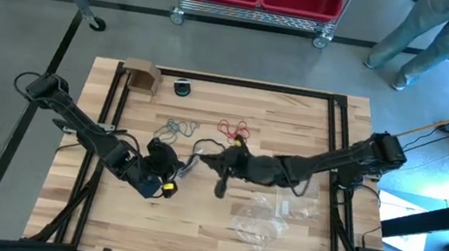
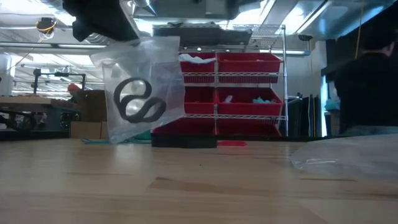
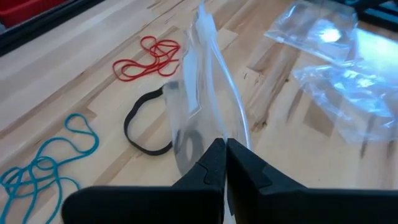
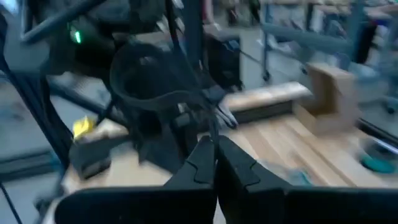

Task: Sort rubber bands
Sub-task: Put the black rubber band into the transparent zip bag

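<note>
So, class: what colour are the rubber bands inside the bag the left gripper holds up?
Black rubber bands, clearest in the low view.

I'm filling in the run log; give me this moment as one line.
left tool: shut on clear bag | right tool: shut, empty | on table: red bands, teal bands

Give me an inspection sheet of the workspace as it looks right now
Surface: wooden table, slatted top.
Job's things: teal rubber bands, red rubber bands, one black rubber band on the wood; black rubber band loops inside the held clear bag.
Clutter: spare clear bags, cardboard box, small round dark object.
Grippers: left gripper shut on the clear bag; right gripper shut, empty.
Cables: yellow cord.
Surroundings: red bins, a person.
</note>
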Controlling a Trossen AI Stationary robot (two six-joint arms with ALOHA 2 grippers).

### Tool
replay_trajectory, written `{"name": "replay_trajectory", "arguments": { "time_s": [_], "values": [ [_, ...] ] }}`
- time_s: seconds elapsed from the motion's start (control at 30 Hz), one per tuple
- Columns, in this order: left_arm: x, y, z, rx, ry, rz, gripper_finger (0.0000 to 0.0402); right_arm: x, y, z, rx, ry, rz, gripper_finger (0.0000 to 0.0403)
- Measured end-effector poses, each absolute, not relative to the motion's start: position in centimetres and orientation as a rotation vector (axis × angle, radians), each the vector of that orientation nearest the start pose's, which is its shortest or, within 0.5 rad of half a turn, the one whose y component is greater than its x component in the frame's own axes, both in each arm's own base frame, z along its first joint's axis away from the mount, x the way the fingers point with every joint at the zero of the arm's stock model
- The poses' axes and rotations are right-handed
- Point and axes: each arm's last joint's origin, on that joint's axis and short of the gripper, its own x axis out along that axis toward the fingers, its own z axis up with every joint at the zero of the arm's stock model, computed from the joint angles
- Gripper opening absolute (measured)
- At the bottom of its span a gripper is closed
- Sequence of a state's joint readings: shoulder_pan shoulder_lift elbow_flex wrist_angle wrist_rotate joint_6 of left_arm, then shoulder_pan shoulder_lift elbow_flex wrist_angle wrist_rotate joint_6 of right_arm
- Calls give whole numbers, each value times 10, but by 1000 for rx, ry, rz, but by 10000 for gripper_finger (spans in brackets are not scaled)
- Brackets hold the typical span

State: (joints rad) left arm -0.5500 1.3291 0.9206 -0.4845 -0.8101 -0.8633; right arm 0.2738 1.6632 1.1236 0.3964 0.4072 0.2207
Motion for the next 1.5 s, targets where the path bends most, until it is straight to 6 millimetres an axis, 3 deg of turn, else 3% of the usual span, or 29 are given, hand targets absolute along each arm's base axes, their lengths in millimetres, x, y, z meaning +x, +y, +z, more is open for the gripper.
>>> {"name": "replay_trajectory", "arguments": {
  "time_s": [0.17,0.33,0.5,0.87,1.13,1.3,1.5],
  "values": [
    [230,-118,261,-266,502,480,0,390,80,276,200,-91,39,1],
    [227,-116,267,-283,483,475,0,410,71,245,186,-166,95,1],
    [227,-116,267,-283,481,474,0,420,66,229,102,-253,123,1],
    [226,-116,271,-294,463,463,0,433,62,221,-131,-113,127,1],
    [225,-116,272,-303,467,446,0,433,59,220,-212,-92,114,1],
    [225,-116,272,-297,473,439,0,438,59,230,-266,-109,80,1],
    [225,-116,271,-291,481,437,0,440,59,220,-299,19,87,1]
  ]
}}
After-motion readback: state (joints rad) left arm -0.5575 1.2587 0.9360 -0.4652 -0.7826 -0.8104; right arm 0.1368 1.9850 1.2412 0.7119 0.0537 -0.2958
